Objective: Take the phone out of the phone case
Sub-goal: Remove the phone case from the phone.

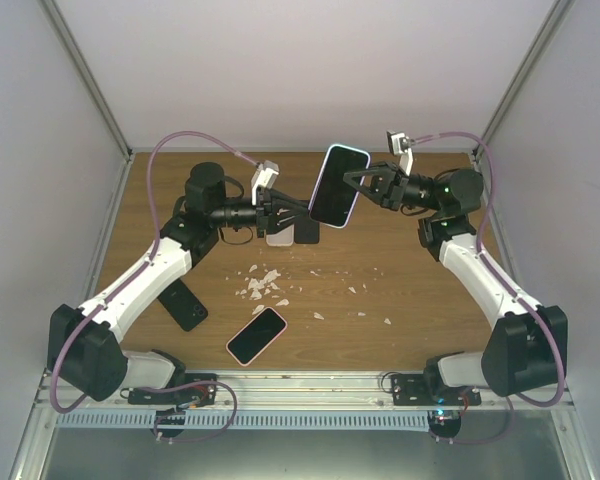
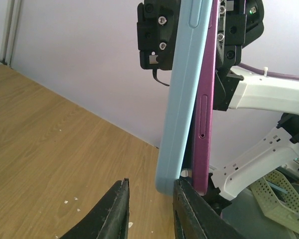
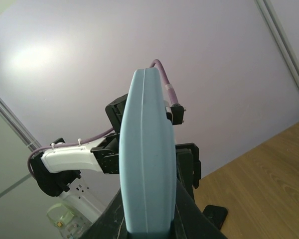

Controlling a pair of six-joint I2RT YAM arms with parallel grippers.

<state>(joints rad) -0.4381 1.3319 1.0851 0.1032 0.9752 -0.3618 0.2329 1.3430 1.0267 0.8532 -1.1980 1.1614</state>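
Phone (image 2: 204,114), purple-edged, is held upright in the air over the table (image 1: 420,300), still against its pale blue phone case (image 2: 182,99). From the left wrist we see the phone's bare side, slot and all, standing beside the case wall. We judge that long edge is already out of the lip.

Right jaws are clamped on the phone case from its far end. Left jaws stand apart at the lower corner, with one finger (image 2: 189,209) just beside the case's bottom end and nothing gripped between them.

Step in hand: prying phone from case, partly done. Next, we reckon, the left jaws must take the freed phone edge alone, not phone and case together, and draw it away while the right jaws hold firm.

On the table below, well apart from the lift, are a pink-rimmed phone (image 1: 257,335), a dark phone (image 1: 183,303) and white crumbs (image 1: 265,283). Nothing blocks the pull. A dropped phone would land among these.
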